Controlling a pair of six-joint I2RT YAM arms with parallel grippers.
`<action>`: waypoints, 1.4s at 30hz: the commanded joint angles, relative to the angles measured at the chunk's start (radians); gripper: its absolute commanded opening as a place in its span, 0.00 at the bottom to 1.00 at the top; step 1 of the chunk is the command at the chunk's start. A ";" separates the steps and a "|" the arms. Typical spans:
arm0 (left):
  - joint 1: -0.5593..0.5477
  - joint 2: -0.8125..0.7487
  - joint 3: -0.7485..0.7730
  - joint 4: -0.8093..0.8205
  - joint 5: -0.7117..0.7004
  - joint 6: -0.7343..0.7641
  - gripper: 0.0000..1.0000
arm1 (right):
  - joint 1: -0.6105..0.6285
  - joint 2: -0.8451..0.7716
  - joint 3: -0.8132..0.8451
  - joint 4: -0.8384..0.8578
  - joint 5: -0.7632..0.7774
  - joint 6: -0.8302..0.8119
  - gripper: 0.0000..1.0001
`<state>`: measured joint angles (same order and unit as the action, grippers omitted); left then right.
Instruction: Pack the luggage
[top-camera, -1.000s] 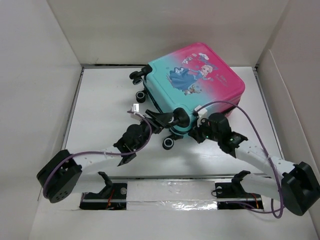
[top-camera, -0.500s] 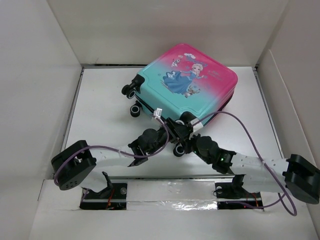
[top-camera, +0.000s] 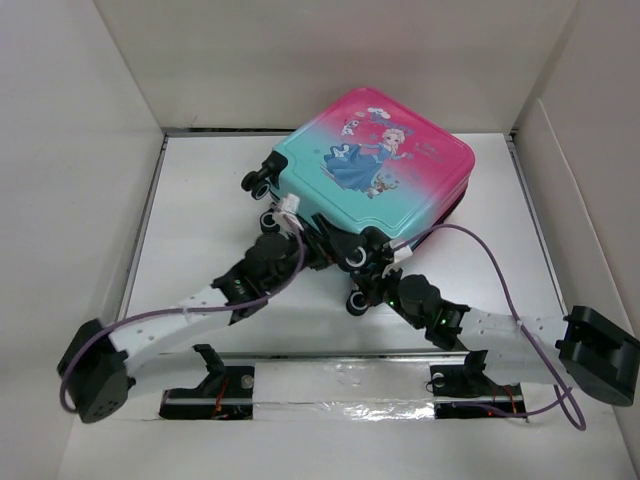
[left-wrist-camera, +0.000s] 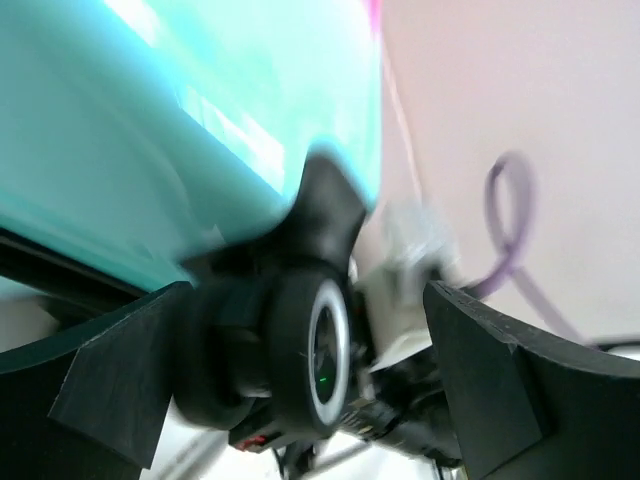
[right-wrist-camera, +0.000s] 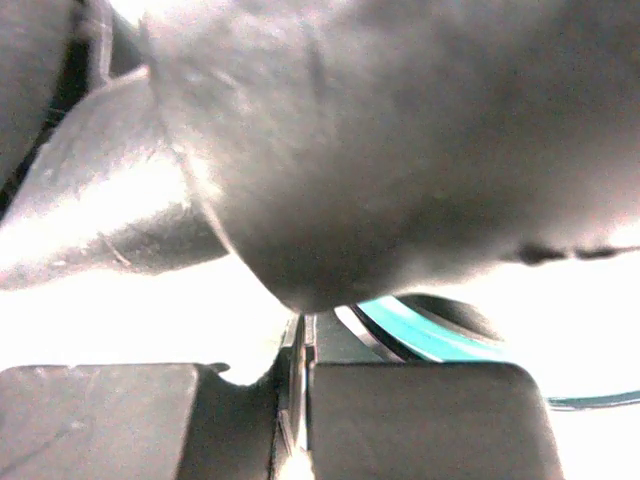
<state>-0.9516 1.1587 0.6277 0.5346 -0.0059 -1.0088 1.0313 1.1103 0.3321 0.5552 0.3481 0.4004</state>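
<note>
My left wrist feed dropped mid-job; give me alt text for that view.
The left gripper, jaws wide open, straddles one black-and-white wheel of the teal luggage. A purple cable loops behind at right.

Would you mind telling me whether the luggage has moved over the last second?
Yes: the luggage has slid left, its wheels nearer the table's left edge.

luggage (top-camera: 370, 165) lying on table (top-camera: 200, 200), wheels (top-camera: 357, 301) toward near-left

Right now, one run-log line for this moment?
luggage: print side up | left gripper: open, straddling a wheel | right gripper: shut, at near corner of luggage, nothing visibly held
</note>
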 joint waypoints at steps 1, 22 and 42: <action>0.118 -0.197 0.086 -0.237 -0.031 0.122 0.99 | -0.011 -0.024 0.015 0.265 -0.047 0.035 0.00; 0.913 -0.021 0.288 -0.521 0.253 0.653 0.81 | -0.060 -0.030 -0.019 0.273 -0.179 -0.009 0.00; 0.815 0.288 0.618 -0.650 0.327 1.105 0.93 | -0.163 -0.087 -0.039 0.246 -0.340 -0.046 0.00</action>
<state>-0.1238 1.4372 1.1374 -0.0925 0.2939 0.0196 0.8894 1.0729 0.2775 0.6228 0.0620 0.3489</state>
